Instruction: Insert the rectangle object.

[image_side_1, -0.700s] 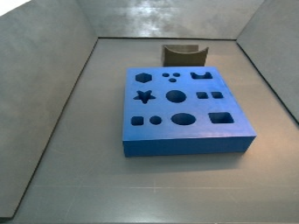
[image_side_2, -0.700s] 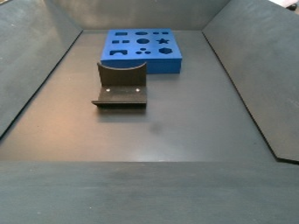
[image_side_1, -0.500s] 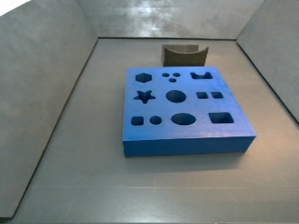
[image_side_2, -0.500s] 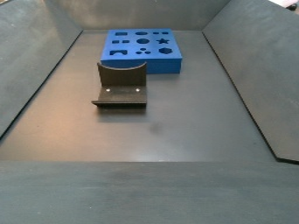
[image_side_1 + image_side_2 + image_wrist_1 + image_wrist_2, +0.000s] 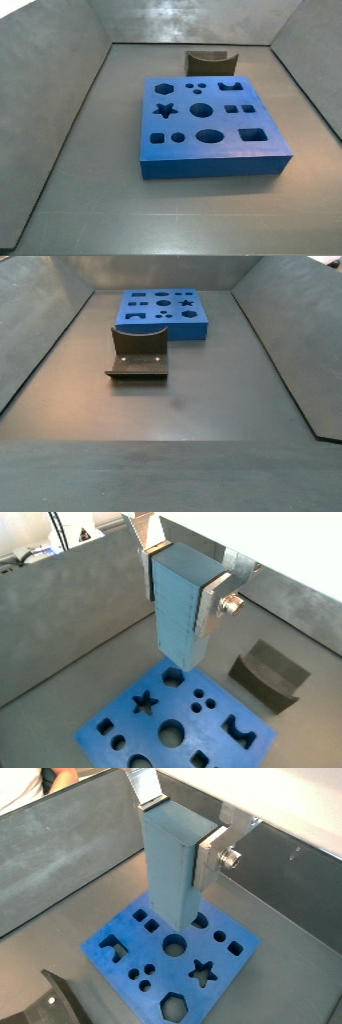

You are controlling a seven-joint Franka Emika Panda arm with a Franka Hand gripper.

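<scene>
The rectangle object [image 5: 181, 612], a long pale steel-blue bar, hangs upright between my silver fingers in both wrist views [image 5: 170, 868]. My gripper [image 5: 185, 572] is shut on its upper end and holds it well above the blue board [image 5: 174, 717], which has several shaped holes. The bar's lower end hangs over the board [image 5: 167, 958], apart from it. In both side views the board [image 5: 211, 125] lies on the floor [image 5: 164, 311]; the gripper and the bar are out of view there.
The dark fixture [image 5: 138, 351] stands on the floor beside the board, also seen in a side view [image 5: 209, 62] and in both wrist views [image 5: 267, 675] [image 5: 60, 1003]. Grey walls [image 5: 67, 60] enclose the floor.
</scene>
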